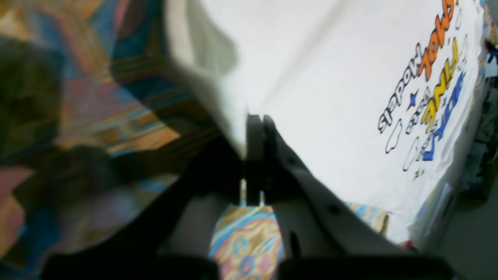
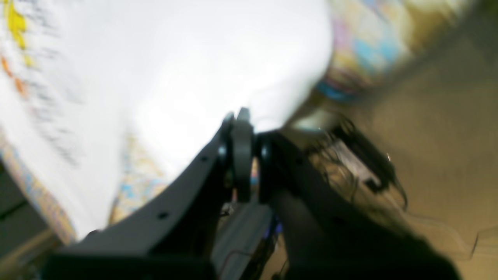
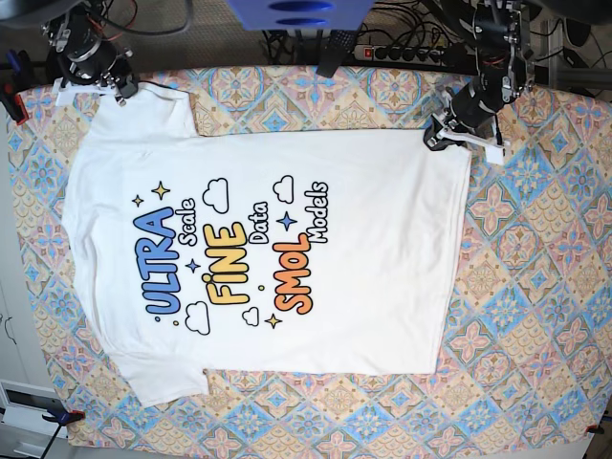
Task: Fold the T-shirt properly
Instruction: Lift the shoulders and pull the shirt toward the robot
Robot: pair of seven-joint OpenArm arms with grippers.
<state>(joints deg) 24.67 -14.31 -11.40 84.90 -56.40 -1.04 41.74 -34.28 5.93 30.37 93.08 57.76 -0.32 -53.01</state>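
- On patterned worktop (image 3: pixel 535 287): T-shirt (image 3: pixel 382 268) spread flat, print up, neck toward base-view left, hem toward right.
- Left end effector (image 1: pixel 256 118) at far hem corner, jaws closed on T-shirt edge.
- Right end effector (image 2: pixel 237 114) at far sleeve, jaws narrow; cloth between them not confirmable through blur, though base view suggests a pinch.
- Judged step: fold far edge toward near edge; best done lifting both corners level, travelling together, keeping cloth taut, laying edge on edge.
- Legible print: "ULTRA Scale", "FiNE Data", "SMOL Models".
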